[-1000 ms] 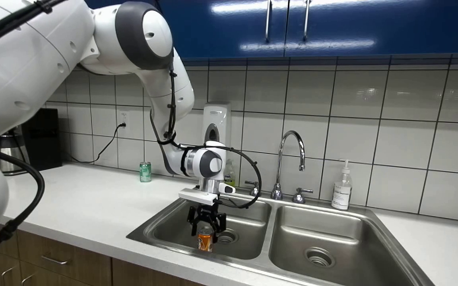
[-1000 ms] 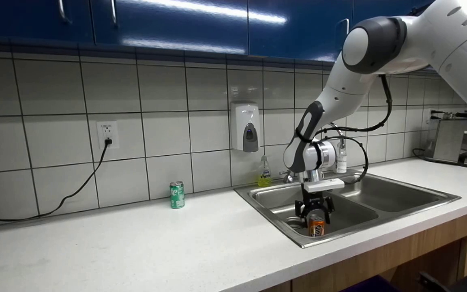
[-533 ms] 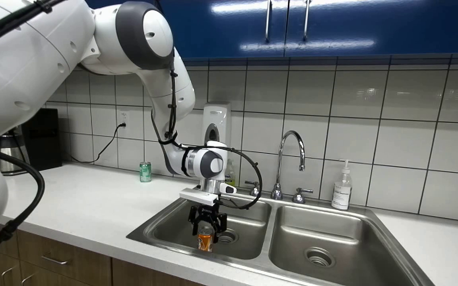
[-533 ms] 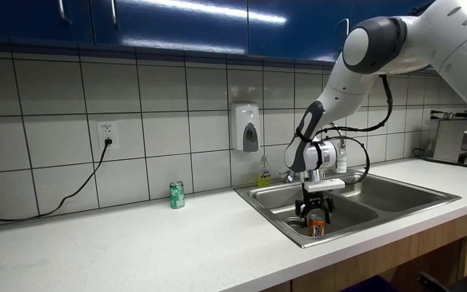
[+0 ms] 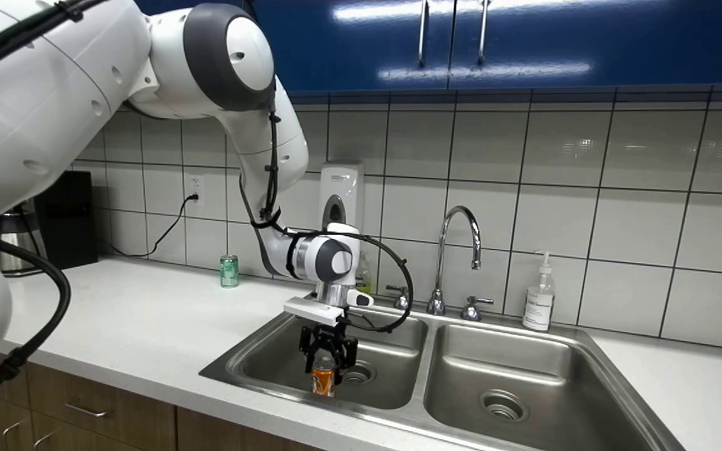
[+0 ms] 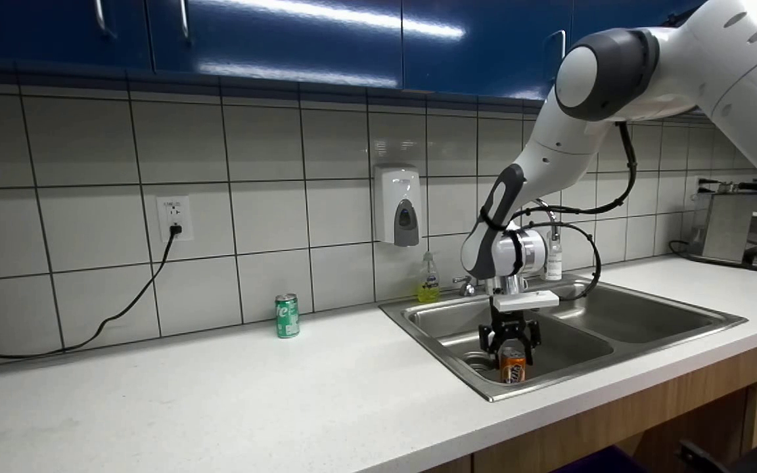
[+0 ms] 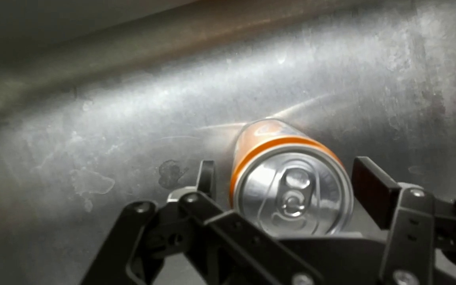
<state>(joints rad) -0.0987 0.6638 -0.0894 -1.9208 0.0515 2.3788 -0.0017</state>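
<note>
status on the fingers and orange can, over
Fingers open, either side of the orange can, not gripping. Can upright in sink basin. No obstacle visible between.

Includes a green can (image 6: 287,316) upright on the counter (image 6: 221,401), a white dispenser (image 6: 388,197) fixed to the tiled wall (image 6: 260,144) under blue cabinets (image 6: 286,49), and a pump bottle (image 5: 538,302) near the chrome faucet (image 5: 440,263).
</note>
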